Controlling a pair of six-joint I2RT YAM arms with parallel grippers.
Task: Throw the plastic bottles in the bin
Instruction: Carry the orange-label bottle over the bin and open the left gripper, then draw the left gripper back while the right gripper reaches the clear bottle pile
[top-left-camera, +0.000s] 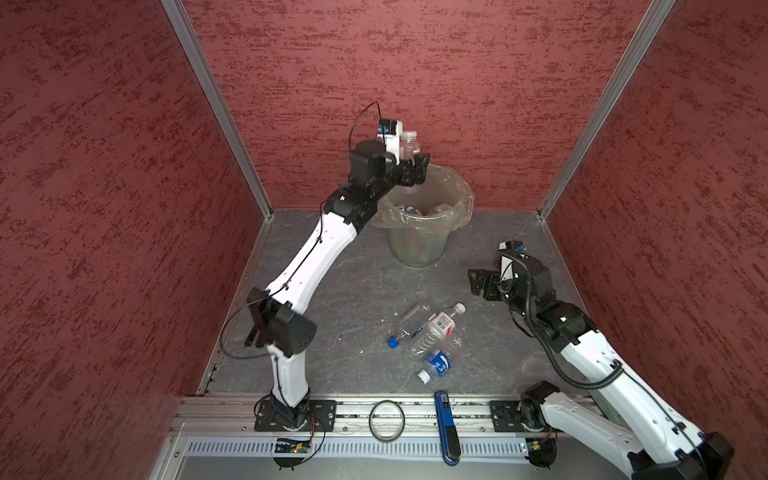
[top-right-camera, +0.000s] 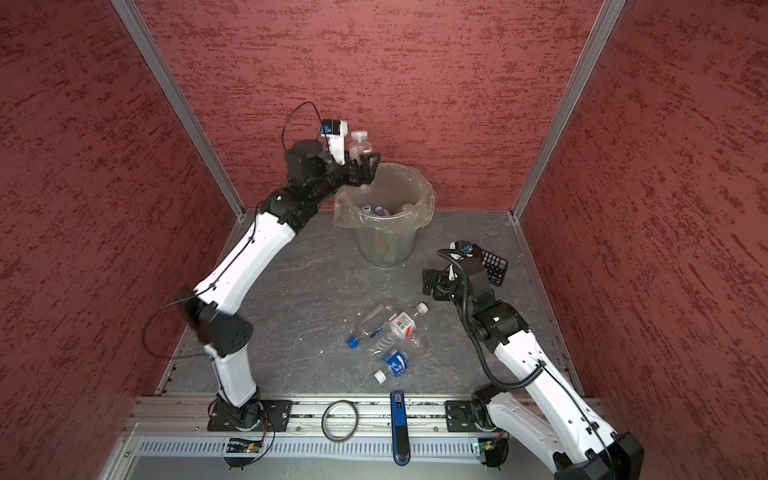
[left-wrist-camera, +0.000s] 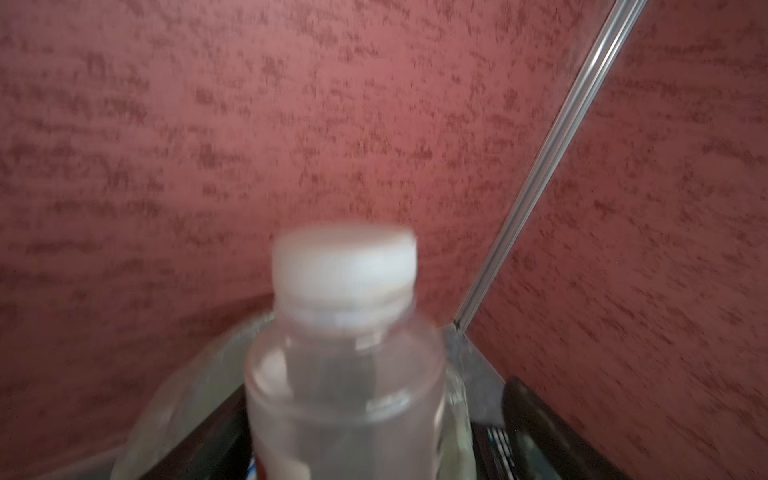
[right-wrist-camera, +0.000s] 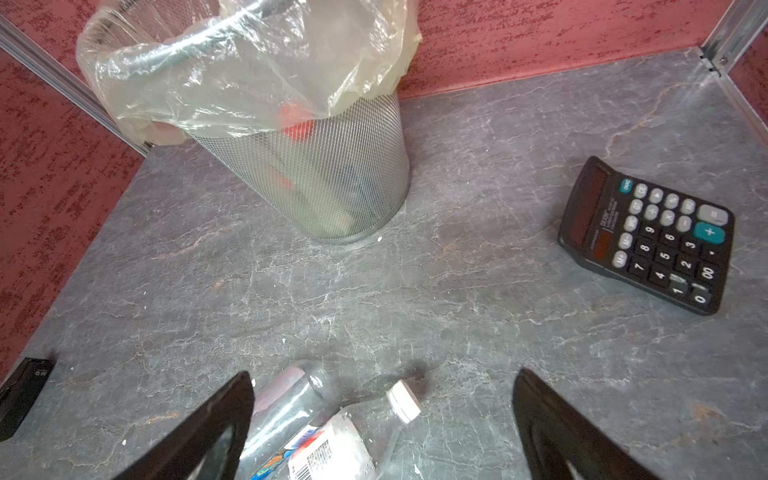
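Right now my left gripper sits in the upper middle of both top views, over the left part of the rim of the bin. A white-capped clear bottle stands upright between its jaws. The jaws look spread: in the left wrist view a gap shows between the bottle and one finger, and the bottle is smeared. So I judge it loose and dropping into the bin, not pinched.

Several bottles already lie inside the bin. I can see caps through its mouth in both top views, and red shapes through the wall in the right wrist view, but I can't count them.

A cluster is left on the table, lower middle of both top views, with its bottles touching and overlapping:
- a blue-capped bottle
- a red-and-white-labelled bottle
- a blue-labelled bottle, lowest in the frame

My right gripper hovers up and to the right of the cluster, fingers wide apart and empty. The calculator beyond it is not mine to bin.

I'd call the job well past halfway, with one bottle going in and three to fetch.
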